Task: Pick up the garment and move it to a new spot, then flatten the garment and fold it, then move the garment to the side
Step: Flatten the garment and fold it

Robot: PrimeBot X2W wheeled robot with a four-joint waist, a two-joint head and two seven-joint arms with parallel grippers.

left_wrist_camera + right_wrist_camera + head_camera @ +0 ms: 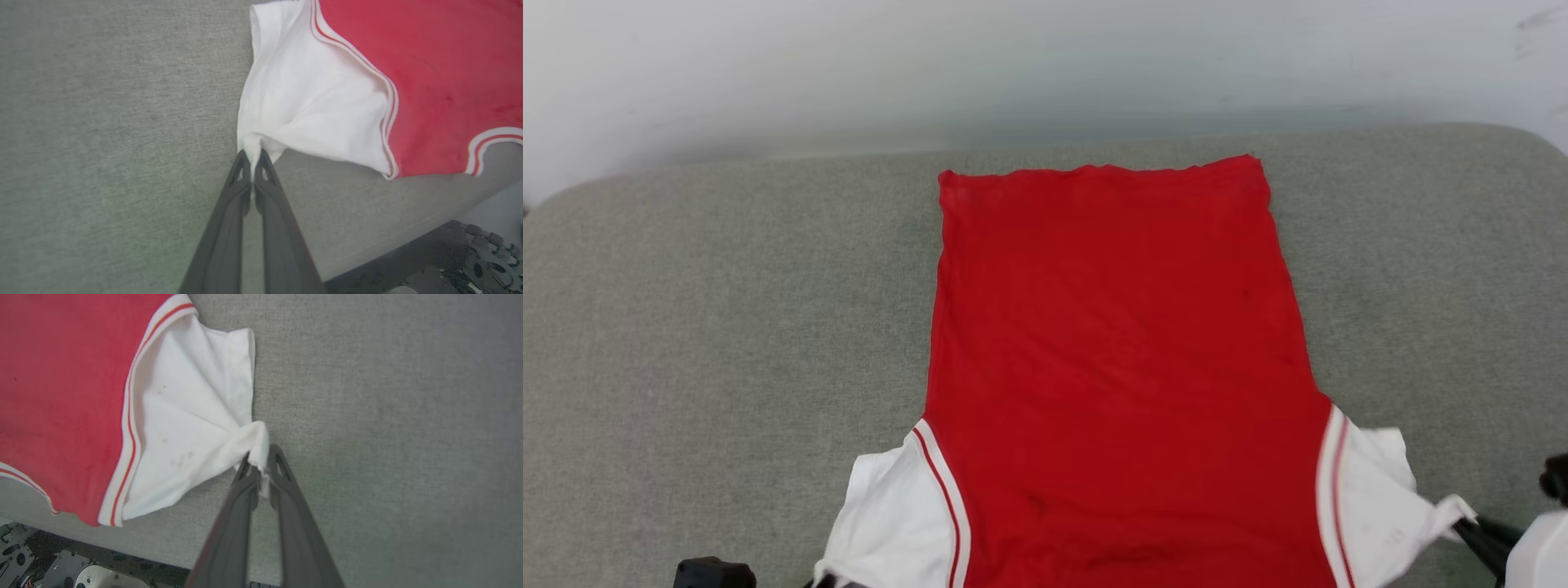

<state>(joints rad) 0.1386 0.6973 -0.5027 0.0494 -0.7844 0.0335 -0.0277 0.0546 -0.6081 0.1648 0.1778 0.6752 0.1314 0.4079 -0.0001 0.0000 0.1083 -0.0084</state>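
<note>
1. Garment (pixel 1119 351): it lies spread flat on the grey fabric-covered table (pixel 703 327), a little to the right of centre. The plain red side faces up.
2. Orientation: the straight hem (pixel 1103 170) is at the far end, near the pale wall (pixel 1013 65). The shoulders and both white sleeves are at the near end, close to the robot.
3. Left end effector (pixel 253 157): the fingers are pressed together and clamped on the bunched outer corner of the left sleeve (pixel 310 102). The cloth is drawn into a point at the fingertips.
4. Right end effector (pixel 261 455): the fingers are closed on the outer corner of the right sleeve (pixel 188 428), with a small fold of white cloth pinched between the tips. In the head view this end effector (pixel 1474 531) is at the lower right, at the tip of the sleeve.
5. Sleeve condition: both sleeves are pulled outward from the red body, with creases running toward each grip point.
6. Trim: white bands with red stripes join each sleeve to the body.
7. Near edge: the shoulders lie just inside the table's near edge.
</note>
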